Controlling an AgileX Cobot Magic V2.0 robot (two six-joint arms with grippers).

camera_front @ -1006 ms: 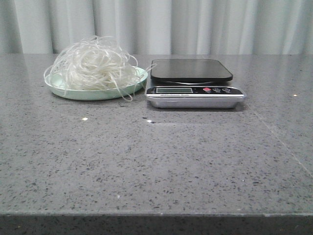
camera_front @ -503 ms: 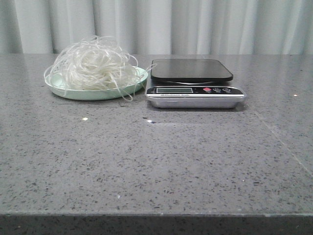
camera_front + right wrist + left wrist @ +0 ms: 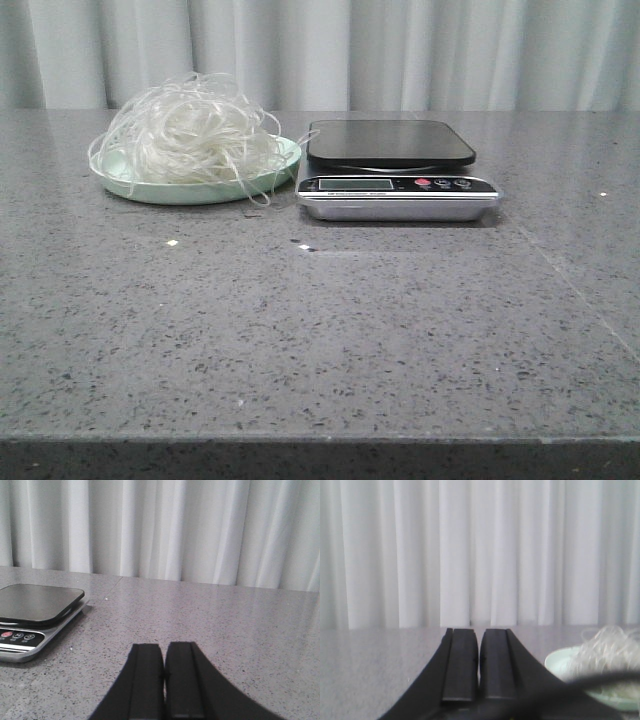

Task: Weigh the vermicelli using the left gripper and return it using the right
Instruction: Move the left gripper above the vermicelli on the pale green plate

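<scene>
The vermicelli (image 3: 190, 135) is a fluffy white tangle heaped on a pale green plate (image 3: 150, 188) at the back left of the grey table. Next to the plate stands a kitchen scale (image 3: 397, 168) with a bare black platform. Neither arm appears in the front view. In the left wrist view my left gripper (image 3: 479, 632) is shut with nothing in it, low over the table, with the vermicelli (image 3: 605, 647) and the plate (image 3: 560, 661) off to one side. My right gripper (image 3: 164, 647) is shut and empty over bare table, the scale (image 3: 35, 615) apart from it.
A pale pleated curtain (image 3: 400, 50) closes off the far side of the table. The table's front edge (image 3: 320, 438) runs across the bottom of the front view. A thin seam line (image 3: 580, 300) crosses the tabletop at the right.
</scene>
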